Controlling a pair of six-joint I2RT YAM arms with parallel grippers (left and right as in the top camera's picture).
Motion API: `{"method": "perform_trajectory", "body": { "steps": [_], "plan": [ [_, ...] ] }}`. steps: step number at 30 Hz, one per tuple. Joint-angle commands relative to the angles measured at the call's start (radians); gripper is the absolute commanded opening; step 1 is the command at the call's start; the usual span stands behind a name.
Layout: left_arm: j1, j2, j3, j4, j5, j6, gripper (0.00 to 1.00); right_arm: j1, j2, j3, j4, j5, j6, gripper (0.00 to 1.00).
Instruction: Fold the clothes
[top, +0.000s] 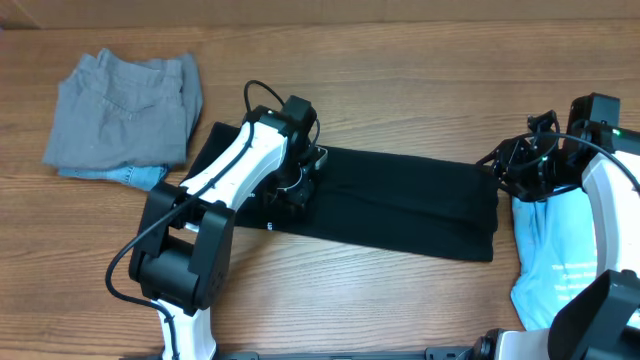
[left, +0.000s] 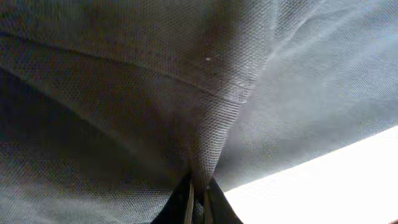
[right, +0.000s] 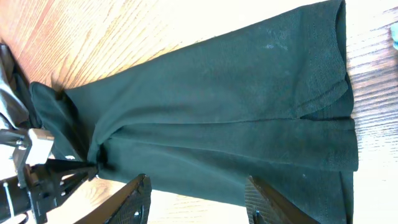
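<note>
The black shirt (top: 400, 205) lies folded into a long band across the middle of the table. My left gripper (top: 293, 190) is down on its left part, shut on a pinch of the black fabric (left: 205, 155), which fills the left wrist view. My right gripper (top: 505, 170) is open and empty, just off the shirt's right end; its view shows the whole shirt (right: 236, 112) ahead of the fingers (right: 199, 199). A light-blue tee with white print (top: 560, 255) lies at the right under the right arm. A folded grey piece (top: 125, 110) lies on a denim piece (top: 135, 176) at the far left.
Bare wooden table (top: 400, 60) runs along the back and in front of the shirt. The left arm reaches over the shirt's left end. The right arm's base stands at the lower right.
</note>
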Motion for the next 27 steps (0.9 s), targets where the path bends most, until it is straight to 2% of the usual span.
{"method": "perform_trajectory", "body": {
  "steps": [1,4,6,8,11,15,21,27],
  "plan": [
    [-0.002,-0.012,0.034,-0.046,0.039,-0.017,0.31,0.004,-0.009,0.010,0.004,-0.005,-0.007,0.52],
    [0.005,-0.017,0.046,-0.055,0.039,-0.018,0.36,0.004,-0.009,0.010,0.006,-0.004,-0.007,0.52],
    [0.012,-0.018,0.082,-0.073,0.039,-0.019,0.46,0.004,-0.009,0.010,0.006,-0.001,-0.007,0.53],
    [0.024,-0.018,0.138,-0.106,0.027,-0.022,0.47,0.004,-0.009,0.010,0.006,0.003,-0.007,0.53],
    [0.058,-0.018,0.235,-0.160,-0.057,-0.043,0.49,0.004,-0.009,0.010,0.005,0.003,-0.007,0.53],
    [0.145,-0.018,0.303,-0.140,-0.142,-0.058,0.61,0.004,-0.009,0.010,0.005,0.002,-0.007,0.53],
    [0.315,0.038,0.235,-0.059,0.001,-0.059,0.62,0.004,-0.009,0.010,0.006,0.002,-0.007,0.54],
    [0.364,0.135,0.198,0.001,0.153,-0.058,0.54,0.004,-0.009,0.009,0.006,0.002,-0.007,0.54]
  ]
}}
